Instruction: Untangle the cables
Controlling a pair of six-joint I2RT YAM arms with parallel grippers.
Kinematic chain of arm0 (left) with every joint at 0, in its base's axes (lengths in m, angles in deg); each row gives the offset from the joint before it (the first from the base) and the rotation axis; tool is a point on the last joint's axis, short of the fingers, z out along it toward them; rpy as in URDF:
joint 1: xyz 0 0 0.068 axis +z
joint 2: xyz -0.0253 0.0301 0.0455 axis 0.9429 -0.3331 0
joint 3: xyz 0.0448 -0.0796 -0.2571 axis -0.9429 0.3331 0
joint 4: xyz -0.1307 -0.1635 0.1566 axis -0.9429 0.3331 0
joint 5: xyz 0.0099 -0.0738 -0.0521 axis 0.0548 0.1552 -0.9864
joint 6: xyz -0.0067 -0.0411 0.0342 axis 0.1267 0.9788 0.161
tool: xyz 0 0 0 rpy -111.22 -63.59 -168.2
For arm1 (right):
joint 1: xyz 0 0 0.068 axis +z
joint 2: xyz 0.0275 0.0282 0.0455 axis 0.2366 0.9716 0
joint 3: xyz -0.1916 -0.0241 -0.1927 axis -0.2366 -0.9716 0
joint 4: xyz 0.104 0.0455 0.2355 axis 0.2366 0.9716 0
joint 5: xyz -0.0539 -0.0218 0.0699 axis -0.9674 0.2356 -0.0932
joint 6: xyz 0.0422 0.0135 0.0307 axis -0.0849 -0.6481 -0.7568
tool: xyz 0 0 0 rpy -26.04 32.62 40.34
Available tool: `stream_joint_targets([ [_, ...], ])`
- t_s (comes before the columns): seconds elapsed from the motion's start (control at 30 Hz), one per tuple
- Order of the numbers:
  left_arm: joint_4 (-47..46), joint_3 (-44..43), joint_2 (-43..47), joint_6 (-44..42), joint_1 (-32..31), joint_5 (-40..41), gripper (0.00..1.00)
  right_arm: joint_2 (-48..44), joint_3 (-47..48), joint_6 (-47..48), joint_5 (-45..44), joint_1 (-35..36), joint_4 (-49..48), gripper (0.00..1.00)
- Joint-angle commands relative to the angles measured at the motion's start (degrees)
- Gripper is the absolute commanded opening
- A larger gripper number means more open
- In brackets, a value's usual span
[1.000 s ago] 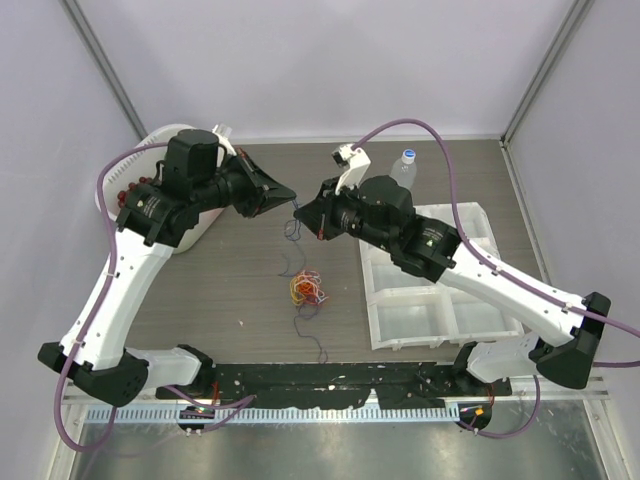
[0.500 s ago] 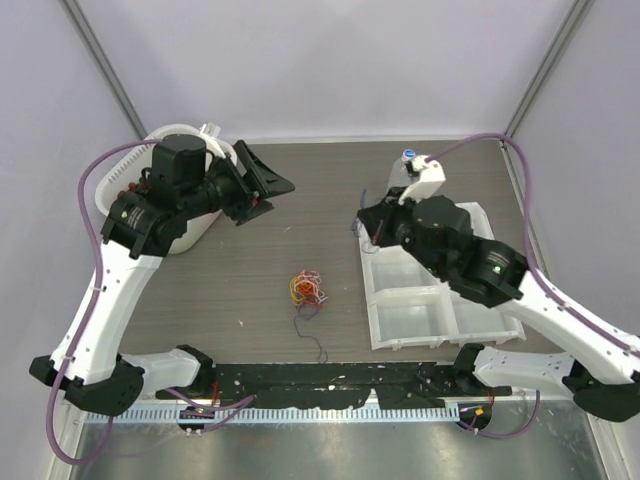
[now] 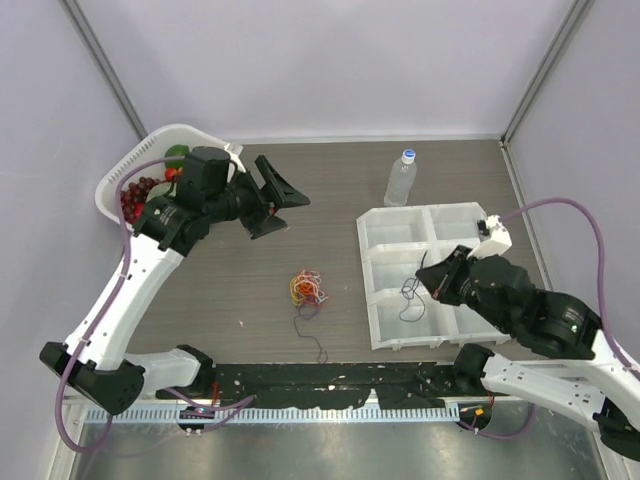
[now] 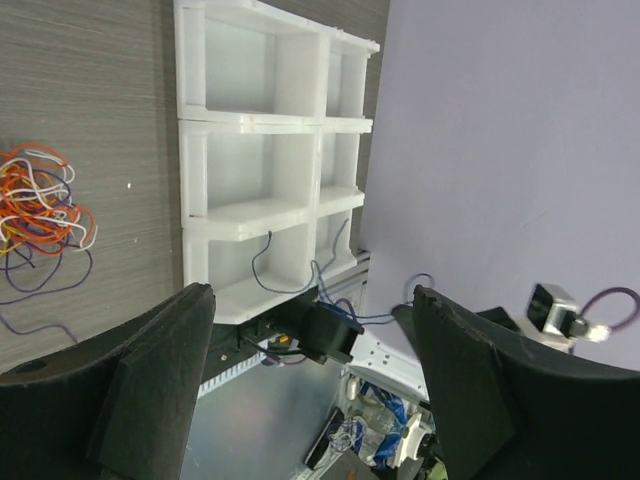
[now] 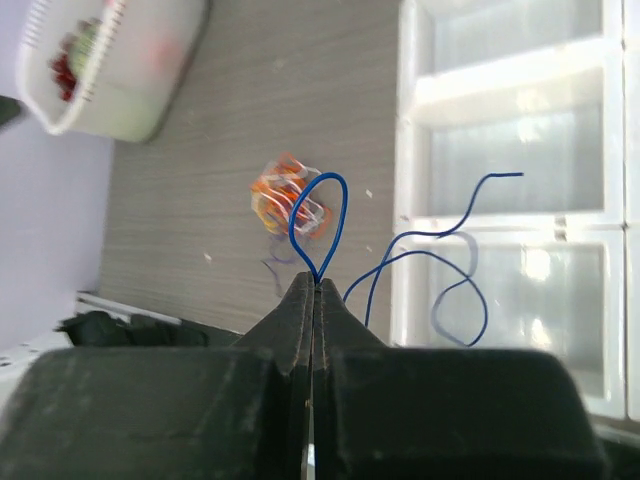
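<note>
The cables lie as a small orange, red and white tangle on the table's middle, also seen in the left wrist view and the right wrist view. One blue cable is pulled free. My right gripper is shut on its loop, and its tail hangs over the white compartment tray. From above, the right gripper hovers over the tray's middle-left cell with the blue cable dangling. My left gripper stands open and empty above the table, up and left of the tangle; its fingers hold nothing.
A clear bottle stands behind the white tray. A white basket with fruit sits at the far left. A thin dark strand trails from the tangle toward the near edge.
The left gripper opened and let go of the blue cable. The right arm swung right and nearer, carrying that cable from the table's middle to over the tray.
</note>
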Motion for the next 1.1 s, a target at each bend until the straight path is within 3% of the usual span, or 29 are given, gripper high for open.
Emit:
stream_joint_targets([
  [0.0,-6.4,0.4,-0.3,2.0,-0.5,-3.5,0.84,-0.4,-7.3,-7.4,0.6,-0.1,2.4,0.01],
  [0.13,-5.6,0.9,-1.2,2.1,-1.1,-5.0,0.82,-1.7,-12.3,-16.1,-5.6,0.0,7.4,0.01],
  [0.23,-4.8,2.3,-1.6,1.5,-1.9,-5.6,0.79,-2.6,-15.8,-24.0,-5.2,0.0,10.2,0.01],
  [0.37,-5.5,5.4,-0.9,1.6,-3.3,-5.6,0.76,-2.0,-16.9,-27.6,-6.0,0.0,13.0,0.01],
  [0.7,-5.8,6.1,-2.4,0.9,-5.4,-6.0,0.75,9.1,-13.6,-22.6,-0.8,-1.9,13.8,0.01],
  [0.83,-5.6,7.1,-1.6,0.5,-5.6,-5.8,0.75,11.1,-16.0,-16.4,6.9,-7.9,8.9,0.00],
  [0.93,-4.7,8.3,-0.6,0.0,-5.7,-5.5,0.75,11.4,-19.1,-11.8,13.4,-17.0,4.7,0.01],
  [1.07,-4.0,10.9,1.2,-1.3,-5.6,-5.0,0.75,11.0,-23.5,-11.0,20.0,-22.6,-2.2,0.01],
])
